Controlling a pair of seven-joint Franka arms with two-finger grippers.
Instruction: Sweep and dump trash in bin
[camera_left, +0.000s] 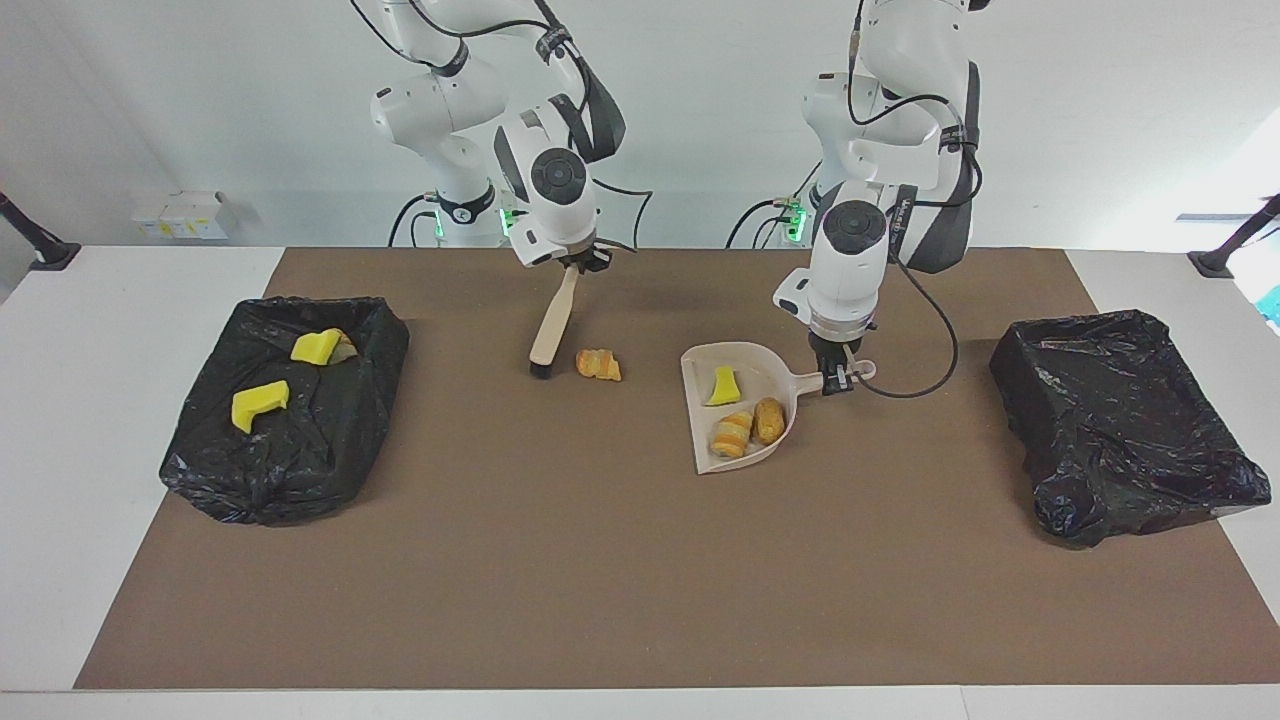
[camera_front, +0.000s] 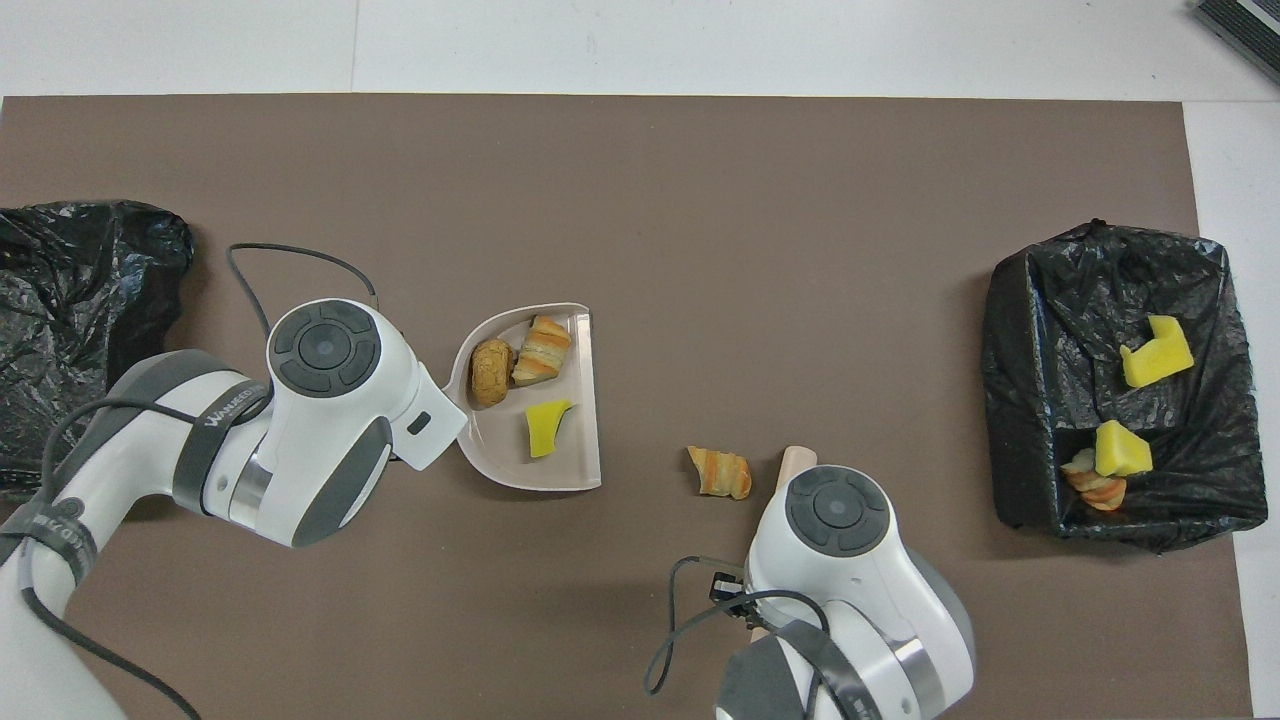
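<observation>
My left gripper (camera_left: 838, 379) is shut on the handle of the beige dustpan (camera_left: 757, 371), which lies flat on the mat. In the pan (camera_front: 500, 452) lie three pieces of trash: a yellow sponge scrap (camera_front: 545, 427), a striped bread piece (camera_front: 541, 350) and a round brown one (camera_front: 489, 371). My right gripper (camera_left: 580, 264) is shut on the wooden brush (camera_left: 553, 322), tilted with its black bristles down at the mat. One loose bread piece (camera_left: 598, 365) (camera_front: 720, 472) lies between the bristles and the pan's open edge. The black-lined bin (camera_left: 300, 455) toward the right arm's end holds yellow scraps (camera_front: 1157, 352) and a bread piece (camera_front: 1095, 486).
A second black-lined bin (camera_left: 1120, 430) sits toward the left arm's end of the table, with nothing showing in it. The brown mat (camera_left: 620, 560) covers the table's middle. Small white boxes (camera_left: 185, 215) stand by the wall.
</observation>
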